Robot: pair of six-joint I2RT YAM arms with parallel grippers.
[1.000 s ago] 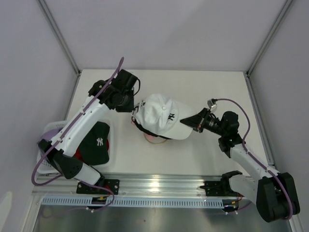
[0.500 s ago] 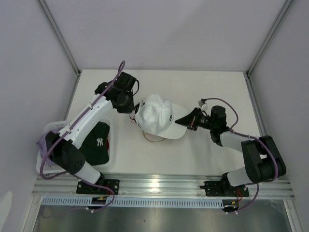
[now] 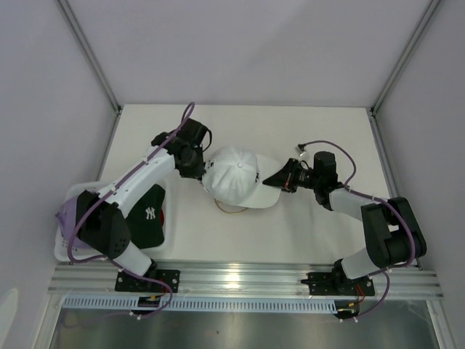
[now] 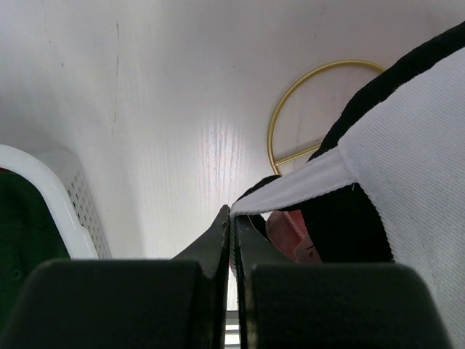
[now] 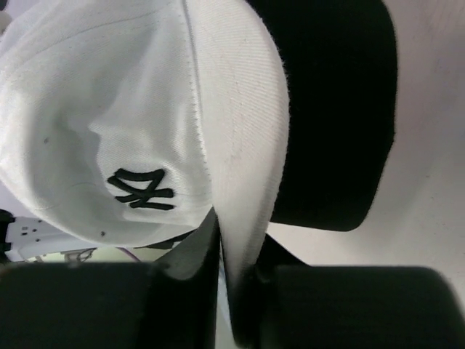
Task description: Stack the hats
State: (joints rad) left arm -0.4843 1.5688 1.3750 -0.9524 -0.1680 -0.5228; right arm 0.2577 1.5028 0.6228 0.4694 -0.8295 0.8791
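A white cap (image 3: 236, 177) with a black logo hangs over the gold ring stand (image 3: 231, 208), between both grippers. My left gripper (image 3: 202, 169) is shut on the cap's back edge. The left wrist view shows its fingertips (image 4: 227, 218) pinching the white band (image 4: 305, 182), with a pink cap (image 4: 287, 234) showing underneath. My right gripper (image 3: 280, 180) is opening around the brim. The right wrist view shows its gripper (image 5: 234, 243) slightly open around the white brim (image 5: 247, 145), whose underside (image 5: 334, 109) is black. A dark cap with a white NY logo (image 3: 149, 214) lies in the basket.
The white mesh basket (image 3: 73, 196) stands at the left edge, with a bit of red (image 3: 161, 217) beside the dark cap. Its rim (image 4: 51, 193) and the gold ring (image 4: 320, 80) show in the left wrist view. Grey walls enclose the table.
Both grippers have lowered the white cap onto the pink cap on the stand, and the pink cap no longer shows from above. The right arm has stretched out lower.
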